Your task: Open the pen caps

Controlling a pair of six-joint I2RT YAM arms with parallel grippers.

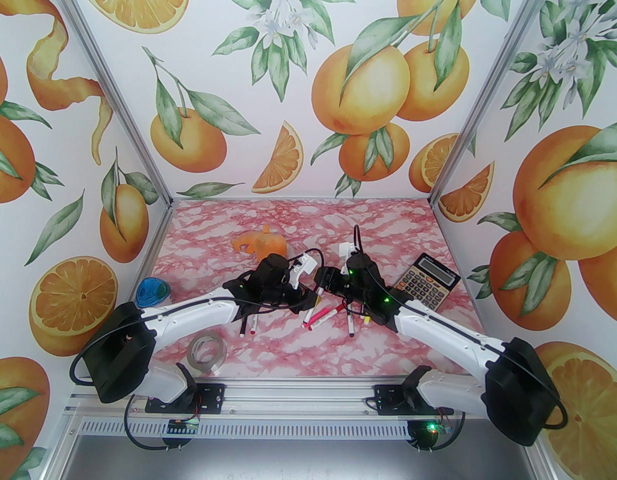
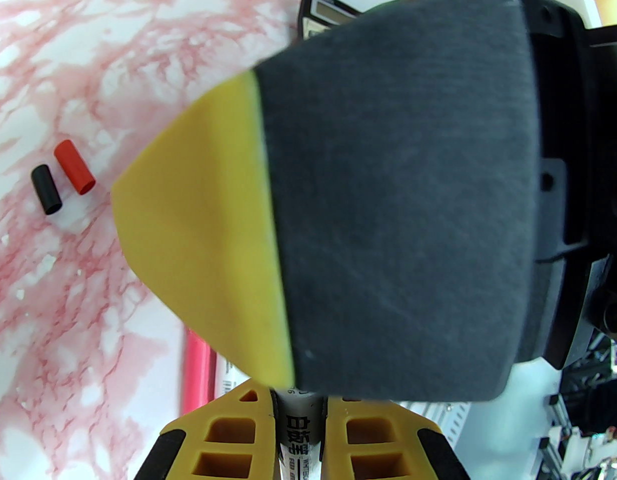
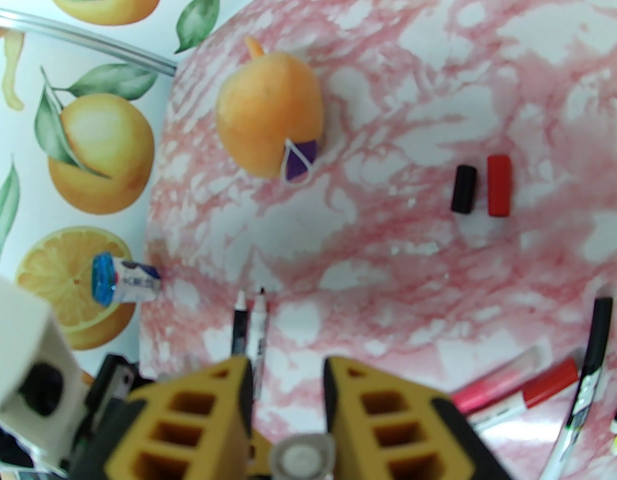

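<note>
Left wrist view has the left gripper (image 2: pixel 298 403) clamped on a white pen (image 2: pixel 298 443), offered toward the right gripper (image 3: pixel 287 368). The right fingers (image 3: pixel 383 418) flank the pen's cap (image 3: pixel 302 460) with a narrow gap; whether they pinch it I cannot tell. The step looks like seizing this cap, and next comes a firm squeeze and a straight pull apart. A black cap (image 3: pixel 463 189) and a red cap (image 3: pixel 499 185) lie loose on the table (image 3: pixel 388 93).

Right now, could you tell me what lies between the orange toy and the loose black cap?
Nothing; the right wrist view shows bare table between the orange toy and black cap.
</note>
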